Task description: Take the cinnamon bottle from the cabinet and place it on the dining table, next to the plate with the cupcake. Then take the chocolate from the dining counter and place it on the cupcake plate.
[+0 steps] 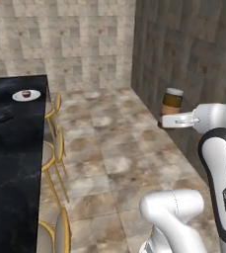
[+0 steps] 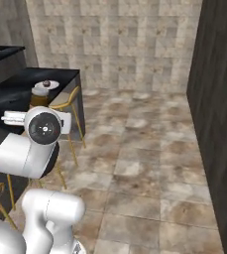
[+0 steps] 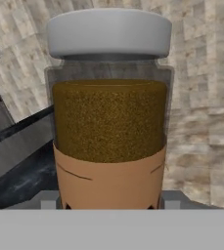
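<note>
The fingers (image 3: 168,199) clamp the lower part of the cinnamon bottle (image 3: 108,110), one on each side of its tan label, as the hand view shows. The bottle stands upright in the grasp: white cap on top, clear glass body filled with brown powder, label band at the base. In the left base view the gripper (image 1: 169,120) extends sideways from the white arm, and the cinnamon bottle (image 1: 172,101) rises above it, held in the air over the tiled floor (image 1: 119,148) and in front of the dark panelled wall (image 1: 193,59). In the right base view the same bottle (image 2: 39,95) appears just above the arm's round dark joint, partly hidden by it.

The dining table (image 1: 11,163) is the black marbled surface along the left side of the left base view. The white plate (image 1: 26,96) with the cupcake (image 1: 26,93) rests near the far right corner of that table. A small dark item, the chocolate (image 1: 6,118), lies on the same surface nearer the camera, well apart from the plate. Yellow chairs (image 1: 55,148) line the table's right edge. The bottle is well apart from the table and the plate. In the right base view the cupcake (image 2: 46,84) shows on the table top behind the bottle.
</note>
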Available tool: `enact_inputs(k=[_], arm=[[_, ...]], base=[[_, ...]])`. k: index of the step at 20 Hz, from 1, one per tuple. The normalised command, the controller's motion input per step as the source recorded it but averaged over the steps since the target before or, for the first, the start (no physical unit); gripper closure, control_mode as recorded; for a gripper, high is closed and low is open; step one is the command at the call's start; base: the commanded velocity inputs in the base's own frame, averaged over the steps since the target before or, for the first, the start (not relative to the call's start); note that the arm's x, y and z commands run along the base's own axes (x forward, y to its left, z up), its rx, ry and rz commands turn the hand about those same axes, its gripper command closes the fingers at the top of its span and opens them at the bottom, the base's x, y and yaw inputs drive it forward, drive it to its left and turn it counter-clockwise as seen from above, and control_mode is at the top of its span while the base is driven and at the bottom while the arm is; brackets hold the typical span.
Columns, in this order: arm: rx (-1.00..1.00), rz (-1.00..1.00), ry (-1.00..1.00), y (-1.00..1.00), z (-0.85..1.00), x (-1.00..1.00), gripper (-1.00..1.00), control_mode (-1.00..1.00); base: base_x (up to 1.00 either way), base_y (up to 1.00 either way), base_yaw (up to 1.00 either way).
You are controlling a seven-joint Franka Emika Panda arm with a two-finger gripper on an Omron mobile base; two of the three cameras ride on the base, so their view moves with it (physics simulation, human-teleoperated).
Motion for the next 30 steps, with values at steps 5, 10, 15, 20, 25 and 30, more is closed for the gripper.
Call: enact_inputs(k=[5,10,15,20,25,30], arm=[[0.0,0.0,0.0,0.0,0.0,0.0,1.0,1.0],[0.0,0.0,0.0,0.0,0.0,0.0,1.0,1.0],[0.0,0.0,0.0,0.0,0.0,0.0,1.0,1.0],[0.0,0.0,0.0,0.0,0.0,0.0,1.0,1.0],[0.0,0.0,0.0,0.0,0.0,0.0,1.0,1.0],[0.0,0.0,0.0,0.0,0.0,0.0,1.0,1.0]], base=[[0.8,-0.31,0.17],[0.8,-0.31,0.18],[0.8,-0.31,0.18],[0.79,-0.3,0.19],[0.79,-0.3,0.2],[0.78,-0.28,0.22]])
